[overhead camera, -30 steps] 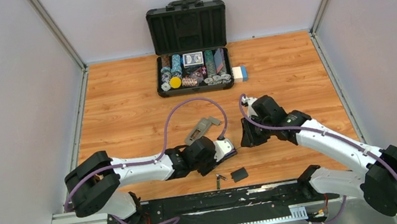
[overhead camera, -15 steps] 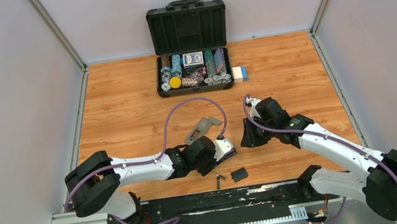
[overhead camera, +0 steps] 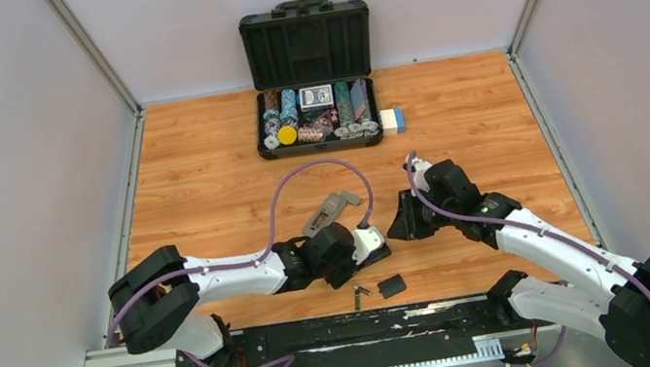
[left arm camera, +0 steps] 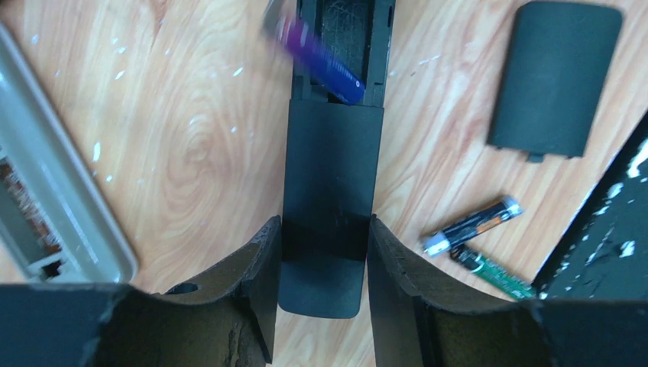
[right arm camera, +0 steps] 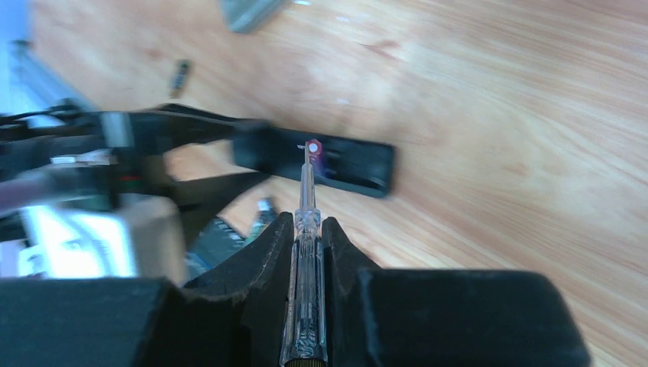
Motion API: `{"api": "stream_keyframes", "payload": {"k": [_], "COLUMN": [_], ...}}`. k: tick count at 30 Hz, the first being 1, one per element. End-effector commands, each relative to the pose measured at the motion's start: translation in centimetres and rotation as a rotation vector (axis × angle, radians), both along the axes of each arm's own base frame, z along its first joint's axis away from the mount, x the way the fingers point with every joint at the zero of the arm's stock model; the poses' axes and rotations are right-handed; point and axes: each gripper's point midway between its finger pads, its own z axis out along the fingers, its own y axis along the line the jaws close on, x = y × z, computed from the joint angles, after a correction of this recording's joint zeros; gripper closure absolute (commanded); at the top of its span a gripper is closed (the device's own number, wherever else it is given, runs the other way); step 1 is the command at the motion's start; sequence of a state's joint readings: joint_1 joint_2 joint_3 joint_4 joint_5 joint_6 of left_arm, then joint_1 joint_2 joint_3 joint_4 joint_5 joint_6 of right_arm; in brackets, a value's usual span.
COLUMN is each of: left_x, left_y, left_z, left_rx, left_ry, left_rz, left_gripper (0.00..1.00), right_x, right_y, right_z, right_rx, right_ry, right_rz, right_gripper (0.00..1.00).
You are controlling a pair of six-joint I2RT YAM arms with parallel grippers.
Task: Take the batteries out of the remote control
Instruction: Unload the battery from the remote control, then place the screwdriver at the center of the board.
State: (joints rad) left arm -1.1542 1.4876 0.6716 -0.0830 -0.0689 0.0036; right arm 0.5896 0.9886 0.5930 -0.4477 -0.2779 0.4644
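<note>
My left gripper [left arm camera: 325,229] is shut on the near end of the black remote control [left arm camera: 330,160], which lies flat on the wood. Its compartment is open, and a purple battery [left arm camera: 317,53] sits tilted up out of it. Two loose batteries, one black and orange [left arm camera: 474,225] and one green [left arm camera: 493,271], lie to the right of the remote. My right gripper [right arm camera: 307,222] is shut on a clear-handled screwdriver [right arm camera: 306,290]. The screwdriver's tip touches the end of the purple battery [right arm camera: 315,150]. In the top view the two grippers [overhead camera: 372,243] [overhead camera: 403,222] nearly meet.
The flat black cover [left arm camera: 554,76] lies beside the loose batteries. A grey remote [overhead camera: 330,210] rests behind my left gripper. An open black case [overhead camera: 314,87] of poker chips and a small white-and-blue box [overhead camera: 393,119] stand at the back. The dark base rail [overhead camera: 325,333] runs along the near edge.
The right arm has swung a little, bringing the screwdriver closer onto the remote's open end. The left gripper has kept its hold and hardly moved.
</note>
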Motion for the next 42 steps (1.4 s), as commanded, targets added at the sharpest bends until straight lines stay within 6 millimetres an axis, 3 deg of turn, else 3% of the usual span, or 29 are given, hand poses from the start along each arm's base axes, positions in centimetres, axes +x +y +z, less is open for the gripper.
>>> {"api": "stream_keyframes", "payload": {"k": [1,13,18,22,25,32,38,42], "left_x": [-2.5,-2.4,-2.3,-1.8,-0.8,0.9,3.2,4.9], "left_y": [0.1,0.2,0.4,-0.5,-1.0,-1.1,0.4,2.4], "left_z": [-2.3,-2.1,-1.8,0.0,1.9,5.9,10.5,12.3], "left_rx": [0.031,0.031,0.028,-0.057,-0.113,-0.241,-0.398,-0.484], "left_ry": [0.114,0.113,0.104,0.074,0.028,-0.042,-0.072,-0.062], "left_rz": [-0.049,-0.036,-0.021,0.003,0.038,0.147,0.304,0.421], "left_gripper": [0.73,0.71,0.53,0.32,0.02,0.0,0.0,0.0], "right_x": [-1.1,-0.1,0.9,2.7,4.1,6.3,5.5,4.2], "right_y": [4.0,1.0,-0.2,-2.5,-4.7,-7.2,-8.0,-8.0], "right_z": [5.4,2.7,2.0,1.6,1.2,-0.1,-3.0,-4.9], "right_rx": [0.275,0.056,-0.016,-0.11,-0.163,-0.092,-0.013,0.006], "right_ry": [-0.04,0.006,-0.018,-0.088,-0.159,-0.28,-0.224,-0.175], "right_rz": [0.128,0.01,-0.053,-0.179,-0.31,-0.568,-0.686,-0.681], "right_gripper": [1.0,1.0,1.0,1.0,1.0,0.87,0.73,0.6]}}
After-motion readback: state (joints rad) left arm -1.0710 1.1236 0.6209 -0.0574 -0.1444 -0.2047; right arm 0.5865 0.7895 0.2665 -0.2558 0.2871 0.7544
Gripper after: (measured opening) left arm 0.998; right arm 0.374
